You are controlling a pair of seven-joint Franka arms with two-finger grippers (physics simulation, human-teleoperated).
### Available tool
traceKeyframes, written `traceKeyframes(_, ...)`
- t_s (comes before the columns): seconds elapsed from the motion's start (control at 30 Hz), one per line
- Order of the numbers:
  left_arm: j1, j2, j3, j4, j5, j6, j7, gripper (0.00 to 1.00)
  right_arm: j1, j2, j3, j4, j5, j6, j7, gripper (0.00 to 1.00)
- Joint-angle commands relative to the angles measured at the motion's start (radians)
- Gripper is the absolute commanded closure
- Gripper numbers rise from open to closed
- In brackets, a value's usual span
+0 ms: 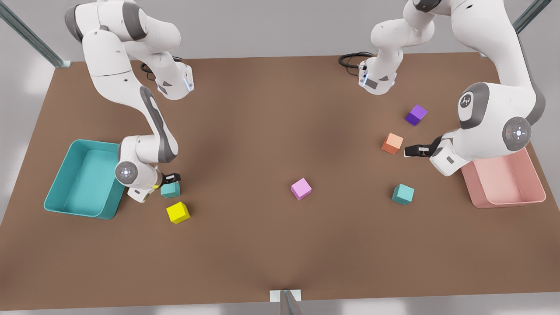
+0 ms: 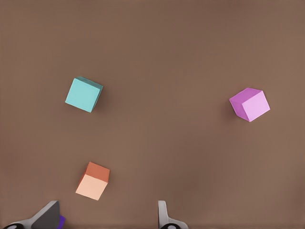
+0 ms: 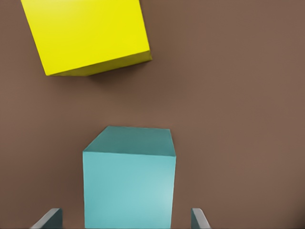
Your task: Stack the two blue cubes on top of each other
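One blue cube [image 1: 170, 189] lies on the table at the front view's left, near the yellow cube. My right gripper [image 1: 173, 178] is low over this blue cube [image 3: 128, 181], open, with a finger on each side and a gap to each face. The other blue cube [image 1: 403, 194] rests at the front view's right, also seen from the left wrist [image 2: 84, 94]. My left gripper [image 1: 410, 151] hovers open beside the orange cube, holding nothing, its fingertips [image 2: 162, 214] wide apart.
A yellow cube [image 1: 178, 212] lies just in front of the right gripper's blue cube. Near the left gripper are an orange cube [image 1: 392, 143] and a purple cube [image 1: 416, 114]. A pink cube [image 1: 301, 188] sits mid-table. A teal bin [image 1: 65, 205] and a pink bin [image 1: 538, 183] flank the table.
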Motion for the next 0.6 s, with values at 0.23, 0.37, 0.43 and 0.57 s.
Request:
traceKeyframes(0.23,-0.003,-0.001,-0.002,0.0,0.001,-0.001,-0.006,0.0,0.013,0.032,-0.005,0.009,0.009,0.029,0.01,0.0)
traceKeyframes(0.37,-0.011,-0.001,-0.002,0.002,0.001,-0.007,-0.006,0.0,0.027,0.069,-0.006,0.011,0.015,0.044,0.012,0.0)
traceKeyframes(0.43,-0.011,-0.003,-0.002,0.002,0.001,-0.009,-0.006,0.0,0.03,0.07,-0.013,0.004,0.015,0.042,0.012,0.0)
traceKeyframes(0.57,-0.012,-0.003,-0.003,0.004,0.001,-0.009,-0.008,0.0,0.03,0.082,-0.019,0.004,0.015,0.042,0.01,0.0)
